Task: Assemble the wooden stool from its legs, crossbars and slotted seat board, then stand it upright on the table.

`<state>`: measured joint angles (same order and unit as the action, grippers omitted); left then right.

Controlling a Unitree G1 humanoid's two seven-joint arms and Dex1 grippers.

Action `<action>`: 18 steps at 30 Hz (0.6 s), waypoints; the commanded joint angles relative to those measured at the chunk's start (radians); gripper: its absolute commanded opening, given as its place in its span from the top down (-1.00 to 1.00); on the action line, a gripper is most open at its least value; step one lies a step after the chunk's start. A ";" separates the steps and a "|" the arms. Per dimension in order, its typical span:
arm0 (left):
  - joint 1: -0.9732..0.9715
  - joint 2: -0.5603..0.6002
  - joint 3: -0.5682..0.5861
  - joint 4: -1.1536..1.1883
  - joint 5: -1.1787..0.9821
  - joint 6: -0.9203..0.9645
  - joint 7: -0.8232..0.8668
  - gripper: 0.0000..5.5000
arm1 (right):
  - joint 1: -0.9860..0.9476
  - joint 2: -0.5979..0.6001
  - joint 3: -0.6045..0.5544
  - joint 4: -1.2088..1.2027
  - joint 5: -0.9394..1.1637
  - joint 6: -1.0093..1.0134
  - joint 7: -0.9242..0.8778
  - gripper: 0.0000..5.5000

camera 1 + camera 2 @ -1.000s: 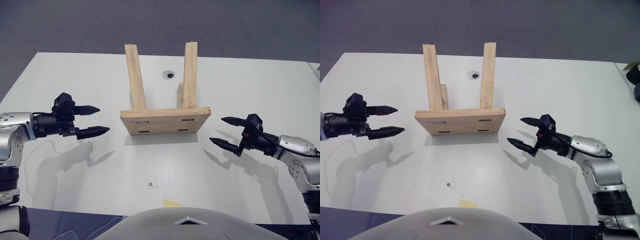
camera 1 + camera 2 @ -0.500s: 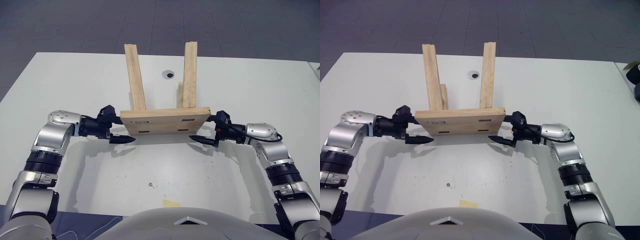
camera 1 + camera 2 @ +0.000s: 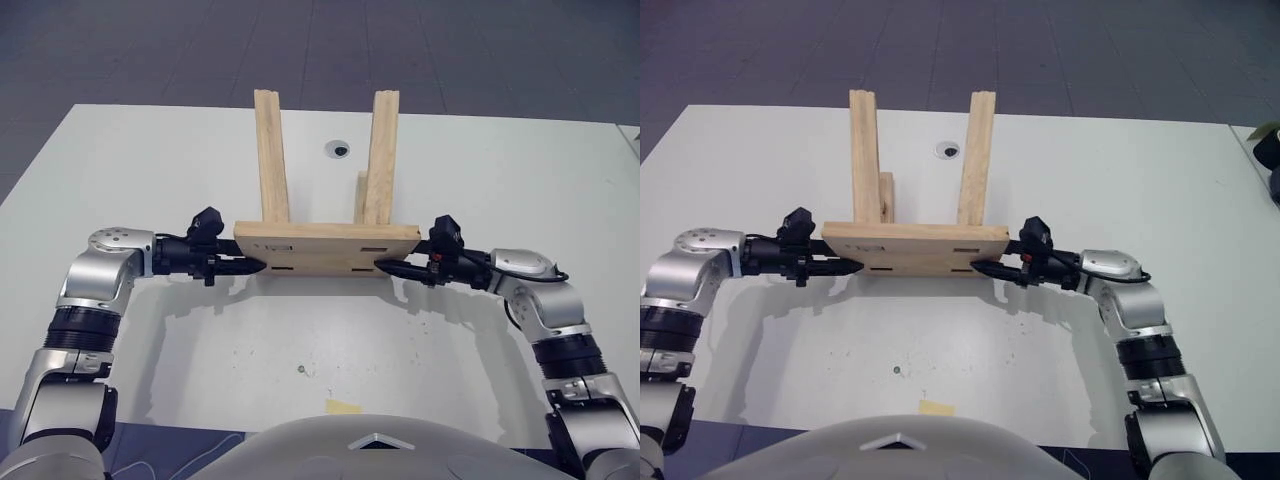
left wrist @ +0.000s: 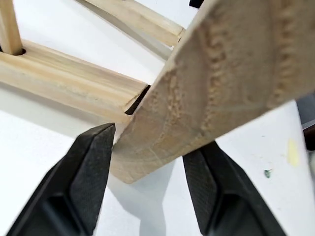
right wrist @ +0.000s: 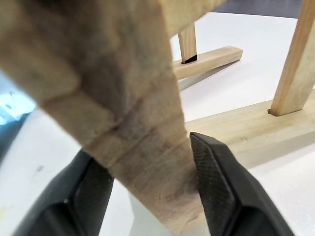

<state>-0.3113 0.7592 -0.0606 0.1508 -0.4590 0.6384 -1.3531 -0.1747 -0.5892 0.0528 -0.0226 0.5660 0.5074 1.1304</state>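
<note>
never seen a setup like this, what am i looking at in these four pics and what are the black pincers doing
This is a humanoid robot with two metal arms, each ending in a black two-finger gripper. The two wide pictures come from a stereo camera on its head, looking down over its arms at a white table; both show the same scene. The two close-ups come from cameras on its wrists.

On the table a wooden stool lies on its side: the seat board faces the robot and the legs point away from it. The left gripper pinches the board's left end and the right gripper its right end. In the close-ups the fingers sit on either side of the wood. A small round hole sits in the table behind the stool.
</note>
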 commanded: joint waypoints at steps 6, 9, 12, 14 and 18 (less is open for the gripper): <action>-0.187 -0.105 0.397 -0.240 -0.796 0.655 0.430 0.28 | -0.027 0.121 -0.236 -0.389 1.305 0.142 -0.802 0.20; -0.265 -0.163 0.390 -0.238 -1.066 0.492 0.866 0.31 | -0.096 0.233 -0.241 -0.479 1.388 -0.052 -1.037 0.25; -0.319 -0.242 0.350 -0.272 -1.208 0.313 1.241 0.32 | -0.154 0.337 -0.252 -0.506 1.358 -0.169 -1.207 0.32; -0.340 -0.297 0.344 -0.282 -1.250 0.227 1.436 0.33 | -0.181 0.393 -0.259 -0.498 1.318 -0.225 -1.316 0.38; -0.364 -0.369 0.352 -0.261 -1.271 0.133 1.709 0.33 | -0.206 0.456 -0.267 -0.477 1.250 -0.286 -1.448 0.30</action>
<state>-0.4560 0.5561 0.2523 0.0273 -1.3813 0.9364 -0.4006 -0.1815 -0.3322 -0.1553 -0.2643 1.5929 0.4652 0.1453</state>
